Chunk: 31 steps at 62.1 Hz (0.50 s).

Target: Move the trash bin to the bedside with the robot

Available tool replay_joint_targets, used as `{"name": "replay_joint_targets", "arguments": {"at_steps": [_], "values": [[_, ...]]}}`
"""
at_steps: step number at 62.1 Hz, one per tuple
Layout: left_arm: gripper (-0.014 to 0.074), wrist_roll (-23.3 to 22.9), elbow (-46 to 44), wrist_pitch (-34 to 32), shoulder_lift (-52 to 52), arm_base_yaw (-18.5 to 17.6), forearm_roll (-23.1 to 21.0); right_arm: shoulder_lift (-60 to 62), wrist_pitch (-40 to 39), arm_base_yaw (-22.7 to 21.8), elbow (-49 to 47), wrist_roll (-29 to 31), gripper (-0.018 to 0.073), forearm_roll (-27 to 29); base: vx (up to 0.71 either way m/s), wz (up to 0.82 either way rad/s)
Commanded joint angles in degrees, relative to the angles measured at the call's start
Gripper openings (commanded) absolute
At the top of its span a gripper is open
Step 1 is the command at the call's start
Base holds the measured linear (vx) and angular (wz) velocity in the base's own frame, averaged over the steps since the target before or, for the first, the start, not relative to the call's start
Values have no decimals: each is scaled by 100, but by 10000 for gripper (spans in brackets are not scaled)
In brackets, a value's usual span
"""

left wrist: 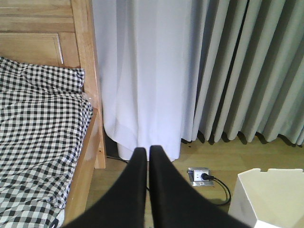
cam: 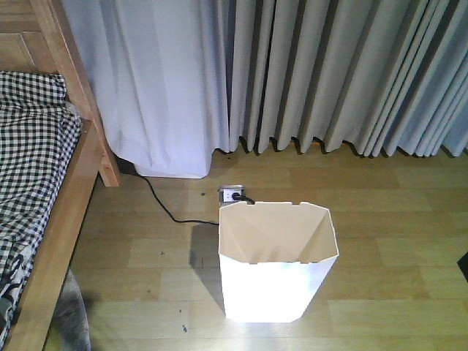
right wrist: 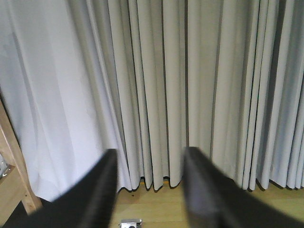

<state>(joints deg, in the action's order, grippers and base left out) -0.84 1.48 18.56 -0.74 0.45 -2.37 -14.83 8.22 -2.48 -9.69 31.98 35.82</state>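
The white trash bin stands upright and empty on the wooden floor, right of the bed, about a bin's width from its frame. Its rim corner shows in the left wrist view. The bed with checked bedding and light wooden frame is at the left. My left gripper is shut and empty, held above the floor between bed and bin. My right gripper is open and empty, facing the curtains. Only the tip of my right gripper shows in the front view, at the right edge.
A floor socket with a black cable lies just behind the bin; it also shows in the left wrist view. White and grey curtains hang along the far wall. A grey furry thing lies beside the bed frame.
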Motion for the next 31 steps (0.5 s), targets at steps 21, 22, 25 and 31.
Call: {"name": "replay_joint_targets", "arguments": {"at_steps": [21, 22, 25, 31], "values": [[-6, -56, 67, -473, -82, 2, -18, -42, -428, 15, -162, -3, -11, 38, 0, 0], [-6, -56, 67, -473, -82, 2, -18, -42, -428, 15, -162, -3, -11, 38, 0, 0], [-6, -56, 67, -473, -82, 2, -18, -42, -428, 15, -162, -3, -11, 38, 0, 0], [-6, -56, 67, -473, -82, 2, -18, -42, -429, 15, -162, 2, -11, 30, 0, 0]]}}
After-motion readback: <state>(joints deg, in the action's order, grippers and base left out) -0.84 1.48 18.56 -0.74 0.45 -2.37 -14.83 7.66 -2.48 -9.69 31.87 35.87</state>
